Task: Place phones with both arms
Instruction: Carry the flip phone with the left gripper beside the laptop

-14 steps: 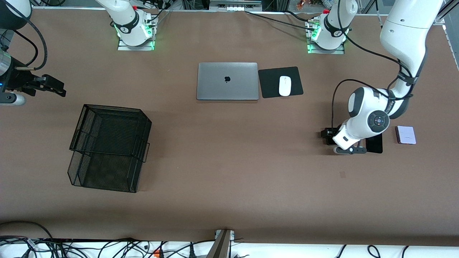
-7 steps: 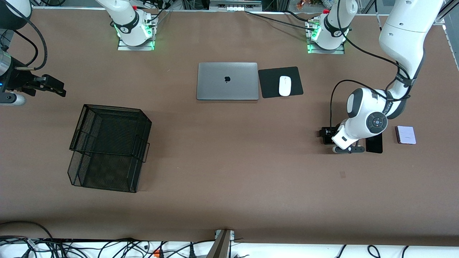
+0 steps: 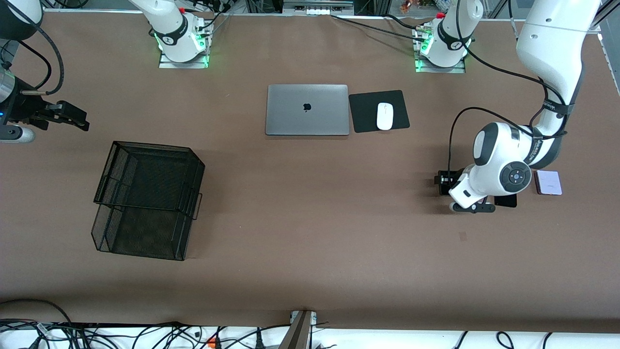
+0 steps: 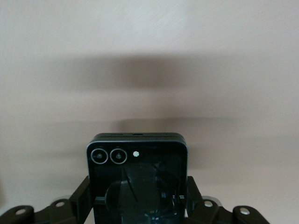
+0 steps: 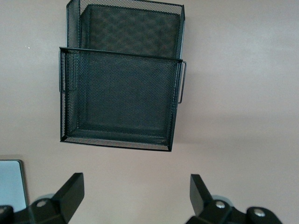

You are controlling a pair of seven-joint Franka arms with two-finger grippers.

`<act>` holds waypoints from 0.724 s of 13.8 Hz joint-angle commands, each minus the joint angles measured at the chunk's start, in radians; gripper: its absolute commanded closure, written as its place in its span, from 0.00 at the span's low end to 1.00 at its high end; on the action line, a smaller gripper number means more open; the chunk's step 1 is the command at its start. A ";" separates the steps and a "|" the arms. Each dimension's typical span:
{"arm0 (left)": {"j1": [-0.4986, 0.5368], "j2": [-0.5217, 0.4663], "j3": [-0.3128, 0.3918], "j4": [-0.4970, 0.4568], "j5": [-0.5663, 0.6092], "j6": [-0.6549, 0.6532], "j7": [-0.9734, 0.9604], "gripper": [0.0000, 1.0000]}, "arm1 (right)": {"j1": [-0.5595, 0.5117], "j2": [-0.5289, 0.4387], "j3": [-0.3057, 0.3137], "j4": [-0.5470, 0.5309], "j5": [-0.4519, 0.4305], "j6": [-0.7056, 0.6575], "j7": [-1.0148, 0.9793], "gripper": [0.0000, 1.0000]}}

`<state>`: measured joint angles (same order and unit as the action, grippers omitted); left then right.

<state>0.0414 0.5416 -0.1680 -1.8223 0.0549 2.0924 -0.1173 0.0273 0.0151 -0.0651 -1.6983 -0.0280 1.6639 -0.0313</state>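
Observation:
My left gripper is low over the table at the left arm's end, shut on the squarish black folded phone. Its fingers press both sides of the phone, whose two camera rings face the left wrist view. The long slim black phone lies on the table beside the gripper, mostly hidden under the left arm. The white-lavender phone lies beside it, closer to the table's end. My right gripper waits open and empty in the air at the right arm's end, also seen in the right wrist view.
A black wire mesh basket stands at the right arm's end, below my right gripper. A closed grey laptop and a white mouse on a black pad lie near the bases.
The left arm's elbow and wrist have shifted a little toward the table's end, covering more of the slim black phone. The left gripper stays on the folded phone. The right arm has not moved.

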 commanded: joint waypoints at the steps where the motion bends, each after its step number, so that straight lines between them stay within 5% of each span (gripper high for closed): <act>1: -0.053 -0.008 -0.063 0.089 -0.033 -0.071 0.013 0.83 | -0.007 -0.006 0.008 0.003 0.005 -0.001 -0.004 0.00; 5: -0.150 0.064 -0.188 0.225 -0.088 -0.065 -0.105 0.83 | -0.006 -0.003 0.008 0.003 0.005 -0.001 -0.004 0.00; 10: -0.438 0.245 -0.177 0.386 -0.135 0.013 -0.528 0.83 | -0.004 -0.003 0.010 0.002 0.005 -0.003 -0.004 0.00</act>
<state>-0.3176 0.6859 -0.3644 -1.5366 -0.0608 2.0795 -0.5516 0.0283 0.0161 -0.0624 -1.6983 -0.0280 1.6639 -0.0314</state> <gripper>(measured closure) 0.203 0.000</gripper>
